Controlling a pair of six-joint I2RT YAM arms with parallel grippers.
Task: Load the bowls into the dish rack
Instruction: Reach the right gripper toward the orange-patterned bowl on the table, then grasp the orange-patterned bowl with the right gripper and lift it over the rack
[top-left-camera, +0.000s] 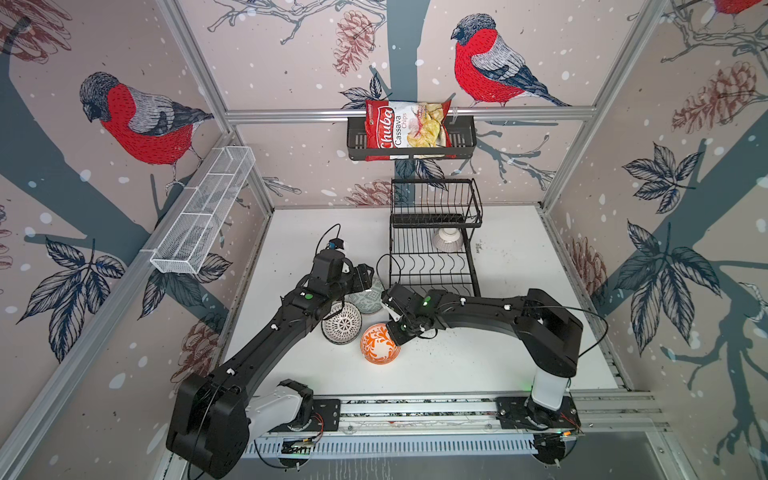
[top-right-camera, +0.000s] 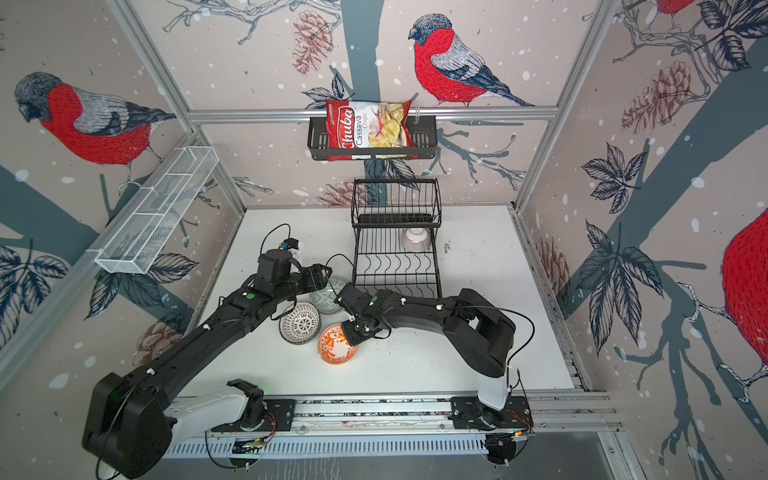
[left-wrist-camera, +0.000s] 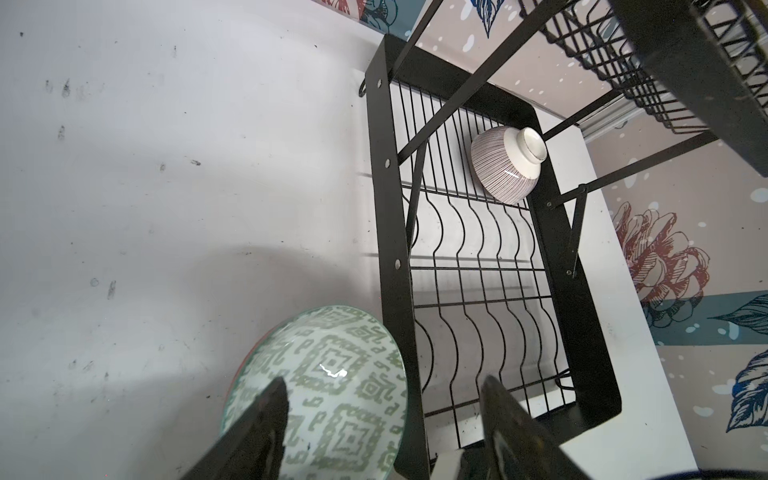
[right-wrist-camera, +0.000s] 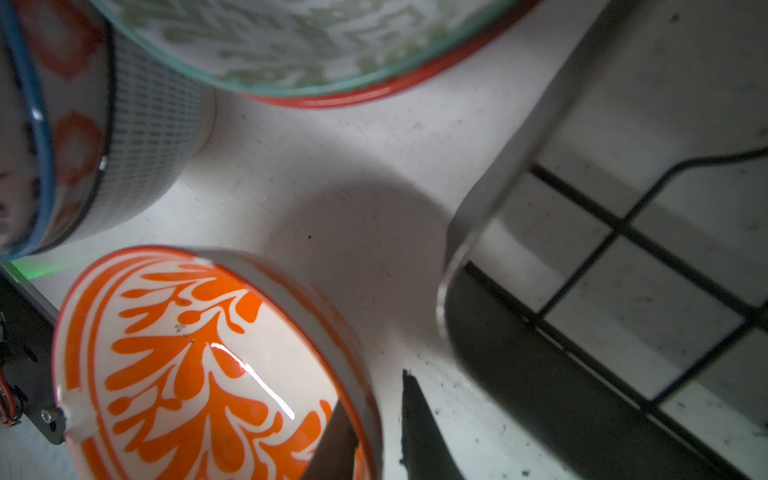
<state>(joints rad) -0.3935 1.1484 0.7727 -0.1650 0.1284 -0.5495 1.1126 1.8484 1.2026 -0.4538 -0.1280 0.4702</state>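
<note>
The dish rack (top-left-camera: 432, 266) (top-right-camera: 395, 270) (left-wrist-camera: 390, 249) stands at the back middle, with a pink-lined bowl (top-left-camera: 448, 240) (left-wrist-camera: 505, 166) upside down on its lower tier. In front of the rack sit a grey-green bowl (top-left-camera: 368, 301) (left-wrist-camera: 332, 374), a black-white dotted bowl (top-left-camera: 341, 326) (top-right-camera: 300, 323) and an orange floral bowl (top-left-camera: 380, 343) (right-wrist-camera: 187, 374). My left gripper (top-left-camera: 368, 276) (left-wrist-camera: 384, 380) hangs open, one finger over the grey-green bowl and the other over the rack's edge. My right gripper (top-left-camera: 395, 332) (right-wrist-camera: 372, 390) is closing on the orange bowl's rim, one finger inside and one outside.
A black slotted shelf (top-left-camera: 461, 141) on the back rail holds a bag of cassava chips (top-left-camera: 409, 124). A long white mesh basket (top-left-camera: 208, 212) hangs on the left rail. A black cable (top-left-camera: 380, 266) loops beside the rack's left side.
</note>
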